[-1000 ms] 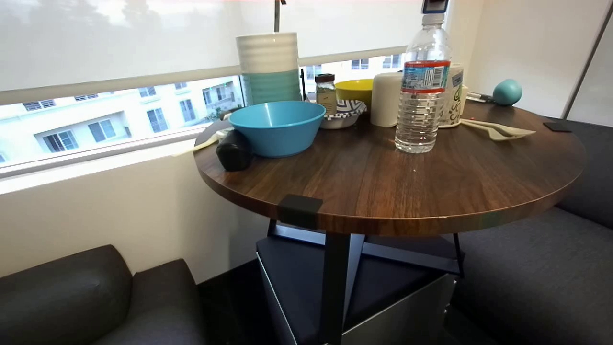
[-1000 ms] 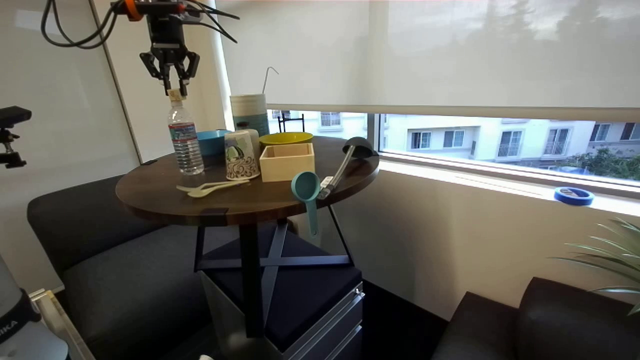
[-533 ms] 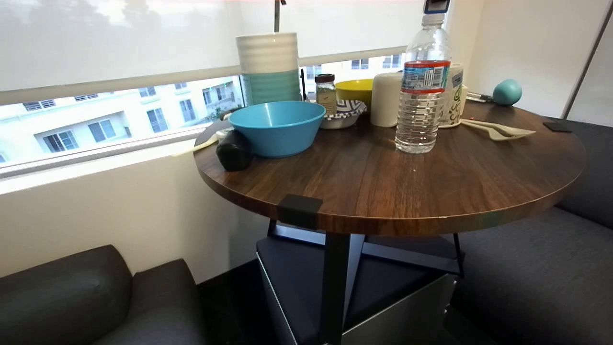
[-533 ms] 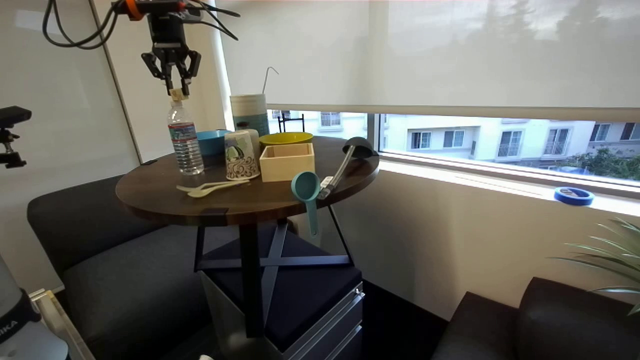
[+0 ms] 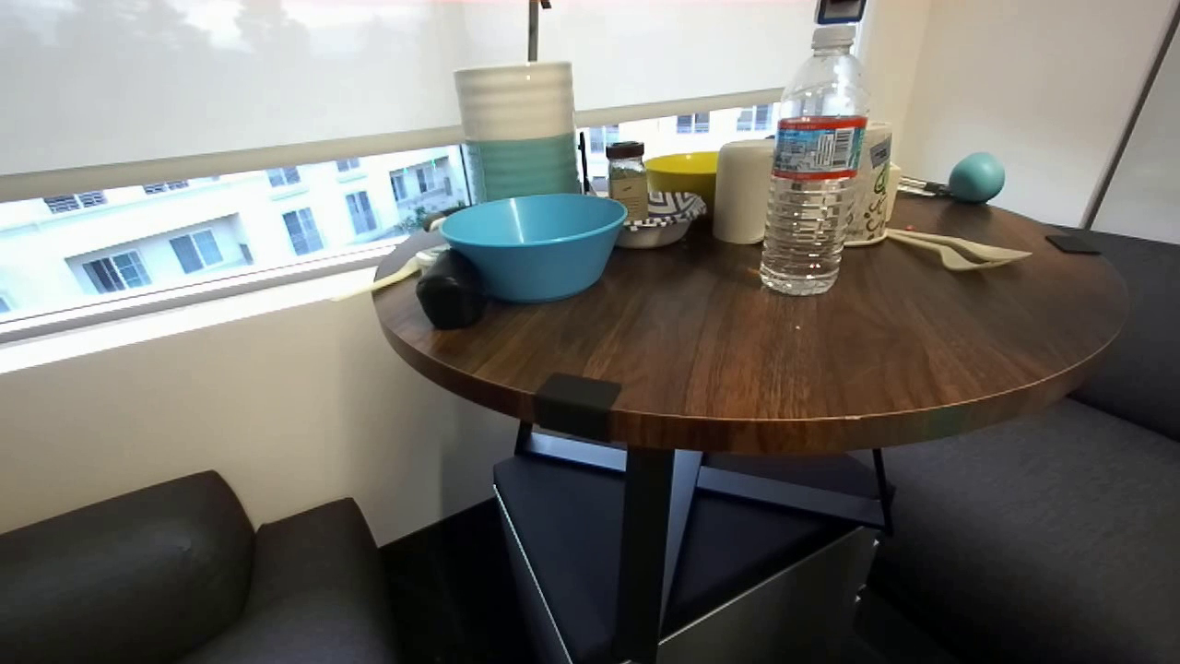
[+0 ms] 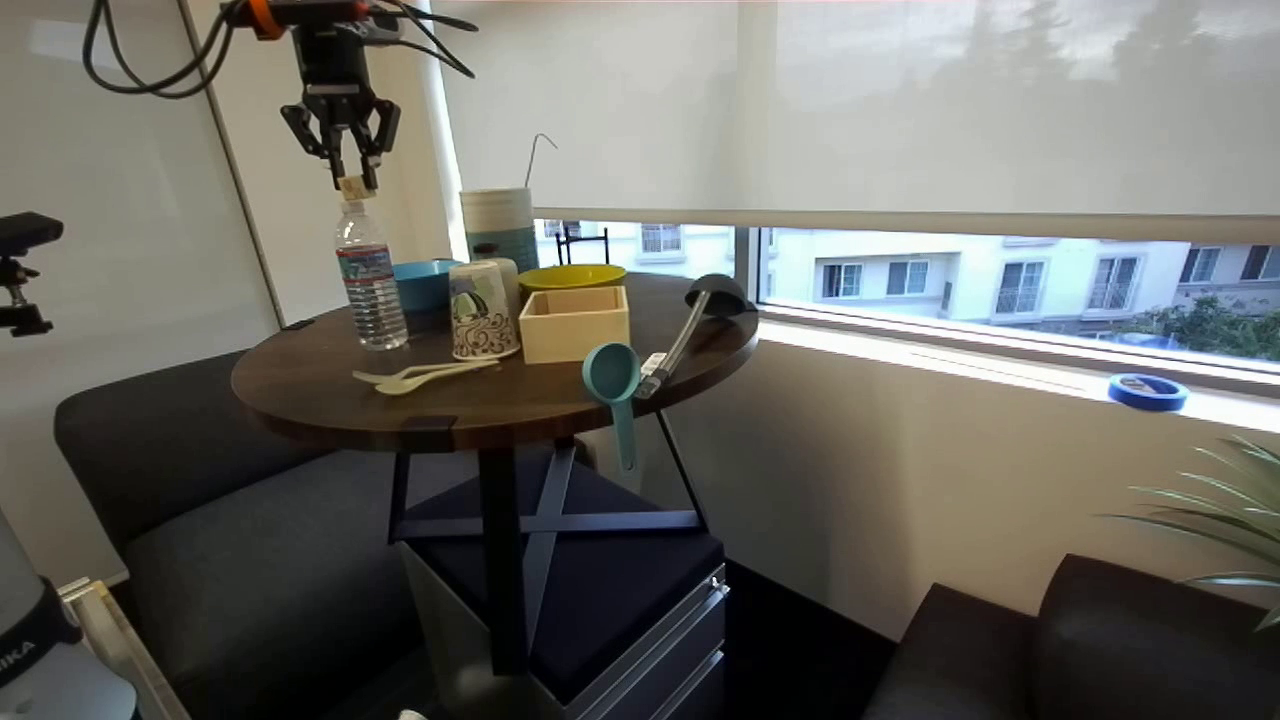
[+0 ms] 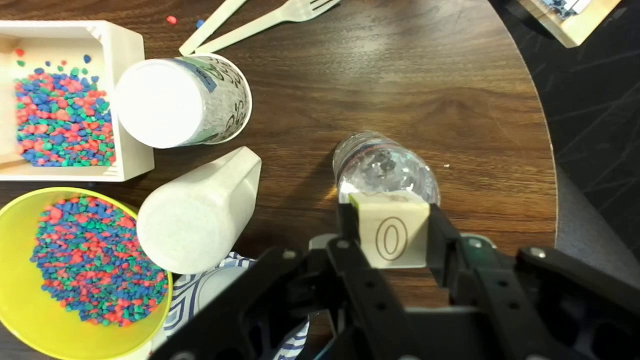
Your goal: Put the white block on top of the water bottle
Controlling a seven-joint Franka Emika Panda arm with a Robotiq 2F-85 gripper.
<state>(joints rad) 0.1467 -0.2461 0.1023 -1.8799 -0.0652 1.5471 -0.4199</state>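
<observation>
We see a glossy, ribbed plastic water bottle (image 5: pixel 811 231), a smooth wooden block (image 7: pixel 394 240) and a satiny, wood-grained tabletop (image 5: pixel 719 355).

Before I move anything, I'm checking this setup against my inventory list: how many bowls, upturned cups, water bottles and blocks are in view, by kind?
Bowls: 3 (blue bowl, yellow bowl, patterned bowl)
Upturned cups: 2 (paper cup, white cup)
Water bottle: 1
White block: 1
Total: 7

The white block (image 7: pixel 392 235) — a 0 on one face — is held at 12 o'clock from the water bottle (image 6: pixel 370 282) in an exterior view (contact unclear). The clear, ribbed bottle stands upright.
</observation>
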